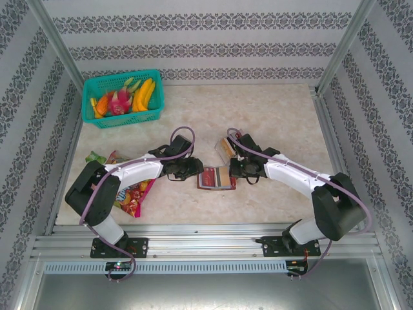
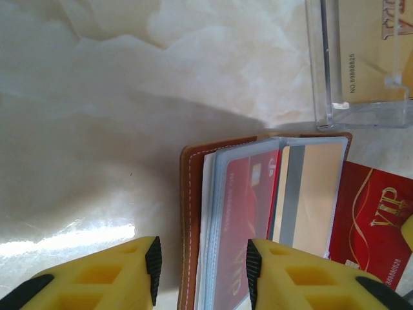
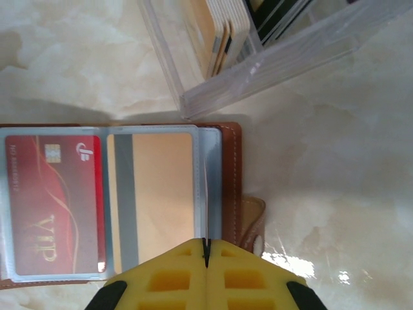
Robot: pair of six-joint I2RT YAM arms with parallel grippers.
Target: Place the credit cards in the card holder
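The brown leather card holder point(image 1: 216, 178) lies open on the table between both arms. A red VIP card point(image 3: 55, 206) and a tan card with a grey stripe point(image 3: 155, 194) sit in its clear sleeves. My right gripper point(image 3: 206, 248) is shut on another red VIP card, held edge-on beside the right cover and snap tab point(image 3: 253, 223). My left gripper point(image 2: 203, 271) is open and straddles the card holder's point(image 2: 190, 219) left leather edge and stacked sleeves, with a gap at each pad. Past the tan card point(image 2: 316, 194) shows the red VIP card point(image 2: 374, 219) in my right gripper.
A clear slotted stand point(image 1: 226, 150) with upright cards stands just behind the card holder, close to both grippers point(image 3: 258, 58). Colourful snack packets point(image 1: 132, 194) lie under the left arm. A teal basket of fruit point(image 1: 122, 98) sits at the back left.
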